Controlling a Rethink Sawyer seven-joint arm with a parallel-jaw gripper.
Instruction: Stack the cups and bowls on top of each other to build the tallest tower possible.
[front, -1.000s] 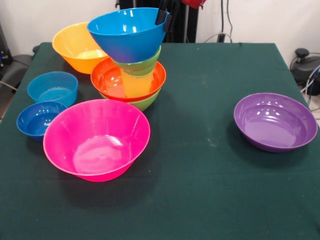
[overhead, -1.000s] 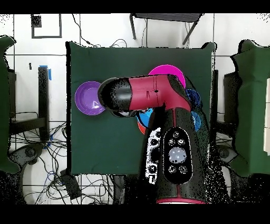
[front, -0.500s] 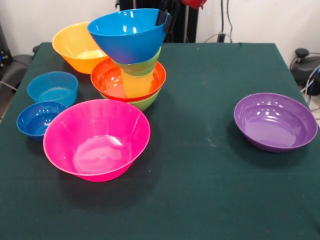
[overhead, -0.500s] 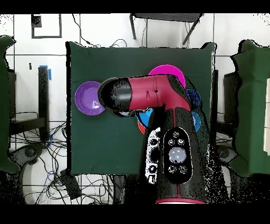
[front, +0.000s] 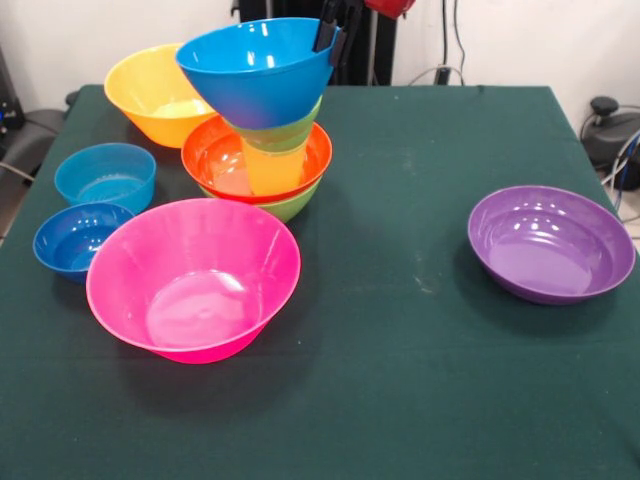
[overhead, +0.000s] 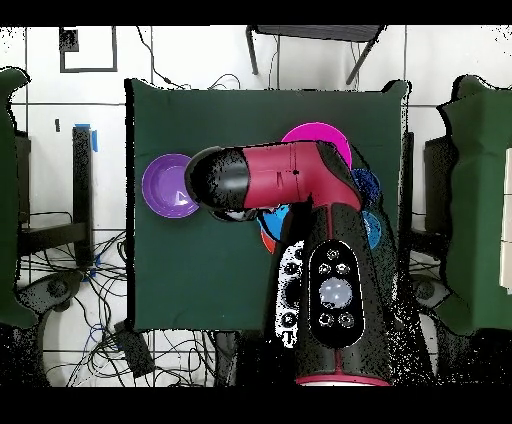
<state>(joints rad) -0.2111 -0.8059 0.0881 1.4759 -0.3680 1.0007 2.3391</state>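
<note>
White wall behind, cables on the floor, dark green cloth over the tabletop (front: 420, 380). Tower (front: 262, 165) sits toward the back left in the front view: med green bowl (front: 296, 205) at the base, red-orange bowl (front: 215, 160) in it, yellow cup (front: 275, 168) standing in that, small green bowl (front: 290, 128) on the cup. End effector (front: 330, 38) is pinched shut on the rim of a big blue bowl (front: 250, 70), w/ the bowl tilted, its bottom in or just over the small green one; can't tell if it's seated. Overhead, the arm (overhead: 290, 180) covers the stack.

Loose pieces: orange bowl (front: 145, 95) behind, light-blue bowl (front: 105, 175) and dark blue bowl (front: 72, 240) at left, pink bowl (front: 190, 280) in front, purple bowl (front: 550, 242) well apart at right.

My take: level the blue bowl first, centre it over the cup's axis, lower slowly, then let go w/o dragging the rim sideways. The cup is narrow, so any off-centre load could tip everything above it.
</note>
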